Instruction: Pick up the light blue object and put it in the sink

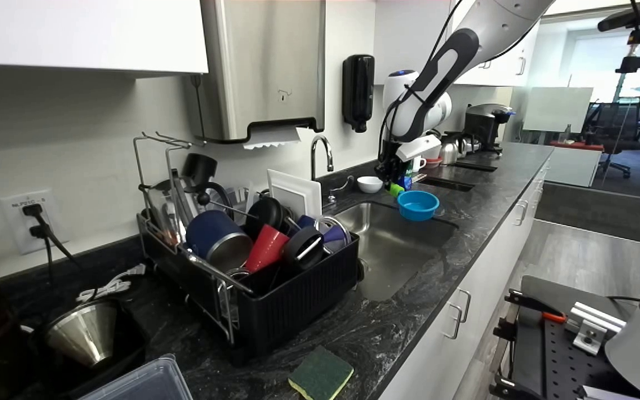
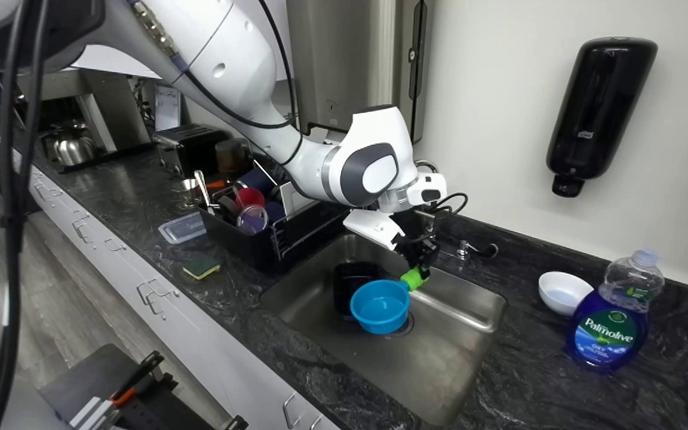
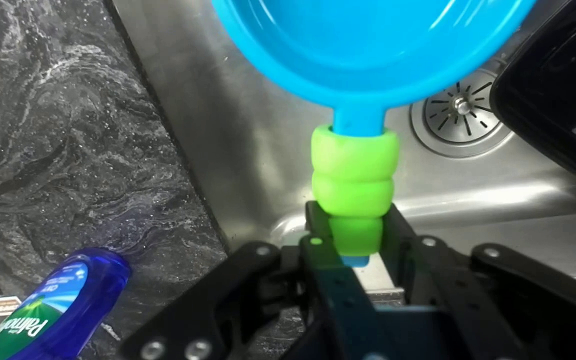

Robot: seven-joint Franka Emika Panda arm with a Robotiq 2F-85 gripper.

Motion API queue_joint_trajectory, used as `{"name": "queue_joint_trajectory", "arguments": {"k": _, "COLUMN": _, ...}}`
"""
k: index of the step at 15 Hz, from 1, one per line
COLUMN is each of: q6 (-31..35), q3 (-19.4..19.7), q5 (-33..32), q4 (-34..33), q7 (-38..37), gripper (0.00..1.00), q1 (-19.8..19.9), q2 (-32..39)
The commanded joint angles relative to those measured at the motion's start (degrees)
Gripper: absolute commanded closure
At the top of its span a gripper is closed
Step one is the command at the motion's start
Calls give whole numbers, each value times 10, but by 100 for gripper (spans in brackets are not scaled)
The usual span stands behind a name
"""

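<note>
Dark marbled countertop (image 2: 547, 370) runs along a pale wall (image 2: 499, 149), with white cupboards (image 2: 200, 340) below it. Toward the far left in an exterior view, a steel pot (image 2: 74, 150) stands well back. To its right, a clear plastic container (image 2: 181, 228) lies on the counter near a green and yellow sponge (image 2: 202, 267). Next comes a black dish rack (image 2: 248, 248) crowded with cups (image 2: 250, 197), just beside the sink (image 2: 433, 364). Robot arm (image 2: 248, 77) slants down over the rack from the upper left.

Inside the sink, a black container (image 2: 349, 278) is partly hidden by the blue bowl (image 2: 380, 304), which hangs over the sink with its mouth facing up. Just right of the bowl is the claw (image 2: 420, 273), clenched around the bright green handle (image 2: 412, 279). Seen from the wrist, the fingers (image 3: 395, 230) press on both sides of the handle's lower part; the bowl sits straight ahead of their tips, apart from them, at the handle's far end. Right of the handle shows the drain (image 3: 460, 107).

Past the sink, a white bowl (image 2: 565, 292) stands near the wall. Just beside it, an upright bottle of dish soap (image 2: 607, 334) shows blue liquid. Black soap dispenser (image 2: 601, 113) hangs on the wall above them.
</note>
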State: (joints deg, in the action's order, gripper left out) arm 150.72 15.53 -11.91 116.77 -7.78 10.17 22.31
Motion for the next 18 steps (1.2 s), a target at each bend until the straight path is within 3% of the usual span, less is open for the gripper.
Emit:
{"name": "queue_joint_trajectory", "arguments": {"k": 1, "q6": -12, "q3": -11, "q5": 32, "q4": -48, "q7": 26, "gripper": 93, "q1": 18, "q2": 49}}
{"name": "queue_joint_trajectory", "arguments": {"k": 8, "q6": -19, "q3": -10, "q5": 40, "q4": -123, "q7": 32, "gripper": 93, "q1": 29, "q2": 122}}
{"name": "queue_joint_trajectory", "arguments": {"k": 14, "q6": -3, "q3": -1, "q5": 29, "q4": -127, "q7": 17, "gripper": 93, "q1": 16, "q2": 122}}
{"name": "queue_joint_trajectory", "arguments": {"k": 15, "q6": -3, "q3": -1, "q5": 29, "q4": -128, "q7": 17, "gripper": 71, "q1": 16, "q2": 122}}
{"name": "queue_joint_trajectory", "arguments": {"k": 18, "q6": -3, "q3": 0, "q5": 29, "q4": -128, "q7": 17, "gripper": 71, "q1": 16, "q2": 122}}
